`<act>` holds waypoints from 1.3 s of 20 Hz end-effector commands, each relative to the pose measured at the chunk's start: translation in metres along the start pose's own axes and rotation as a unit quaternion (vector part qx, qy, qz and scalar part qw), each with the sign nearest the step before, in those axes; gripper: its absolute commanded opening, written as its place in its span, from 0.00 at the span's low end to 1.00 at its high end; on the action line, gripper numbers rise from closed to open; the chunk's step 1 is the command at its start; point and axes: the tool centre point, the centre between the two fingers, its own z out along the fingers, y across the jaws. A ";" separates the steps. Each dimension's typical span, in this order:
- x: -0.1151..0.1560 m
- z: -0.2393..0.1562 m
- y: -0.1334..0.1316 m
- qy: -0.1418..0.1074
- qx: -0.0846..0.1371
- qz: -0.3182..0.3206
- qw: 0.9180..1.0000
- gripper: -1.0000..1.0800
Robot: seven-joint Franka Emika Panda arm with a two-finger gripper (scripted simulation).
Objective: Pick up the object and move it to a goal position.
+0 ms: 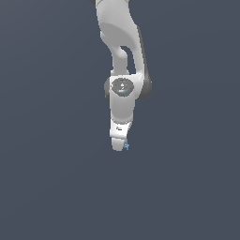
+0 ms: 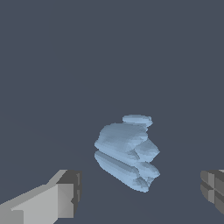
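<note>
The object (image 2: 127, 152) is a small light-blue lumpy clump lying on the dark grey floor. In the wrist view it lies between my two fingers, with a clear gap on each side. My gripper (image 2: 140, 192) is open; one grey finger (image 2: 65, 199) and the other finger (image 2: 214, 189) touch nothing. In the exterior view the white gripper (image 1: 118, 145) points down, and only a sliver of the object (image 1: 126, 145) peeks out beside its tip on the exterior view's right.
The flat dark grey floor (image 1: 56, 187) spreads all around. The white arm (image 1: 123, 89) rises straight above the gripper.
</note>
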 end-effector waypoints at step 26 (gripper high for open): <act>0.000 0.051 0.000 0.000 0.000 -0.006 1.000 0.00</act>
